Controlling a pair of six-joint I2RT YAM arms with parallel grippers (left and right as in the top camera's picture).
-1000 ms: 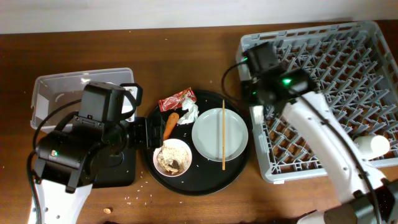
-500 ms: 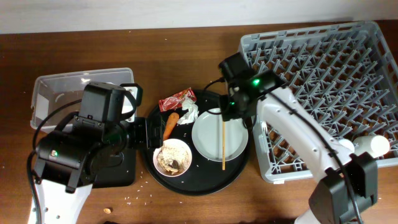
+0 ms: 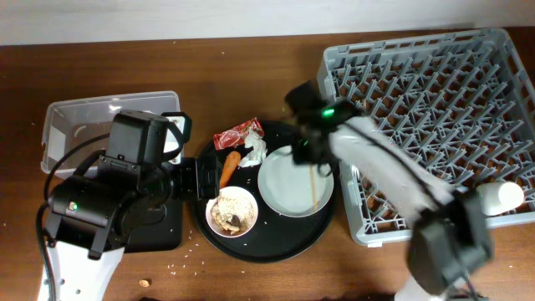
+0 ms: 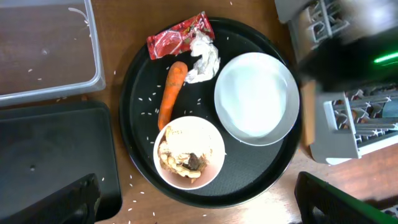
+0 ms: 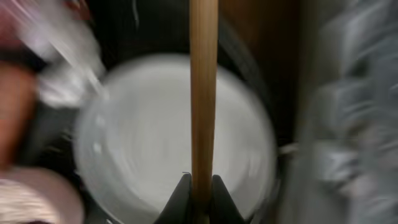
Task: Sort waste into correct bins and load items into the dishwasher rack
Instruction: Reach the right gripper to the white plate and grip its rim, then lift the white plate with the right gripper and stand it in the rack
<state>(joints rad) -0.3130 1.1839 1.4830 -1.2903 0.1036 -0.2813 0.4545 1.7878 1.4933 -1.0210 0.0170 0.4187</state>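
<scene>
My right gripper [image 5: 200, 186] is shut on the thin wooden chopstick [image 5: 203, 93] and holds it over the white plate [image 3: 288, 184]. Overhead, the blurred right arm reaches from the grey rack [image 3: 435, 109] to the plate's upper edge, and the chopstick [image 3: 313, 188] slants across the plate. My left gripper [image 4: 199, 205] is open and empty, just left of the round black tray. On the tray lie the red wrapper [image 4: 180, 35], white tissue [image 4: 204, 57], carrot [image 4: 171, 93] and a white bowl of food scraps [image 4: 189, 152].
The clear tub [image 3: 63, 125] stands at the far left, with the black bin [image 3: 159, 226] below it under my left arm. A white cup [image 3: 499, 195] lies at the rack's right edge. Rice grains are scattered on the wood near the tray [image 3: 267, 247].
My right arm swung left from the rack to the plate and closed on the chopstick, which has shifted right from where it lay. My left arm has not moved.
</scene>
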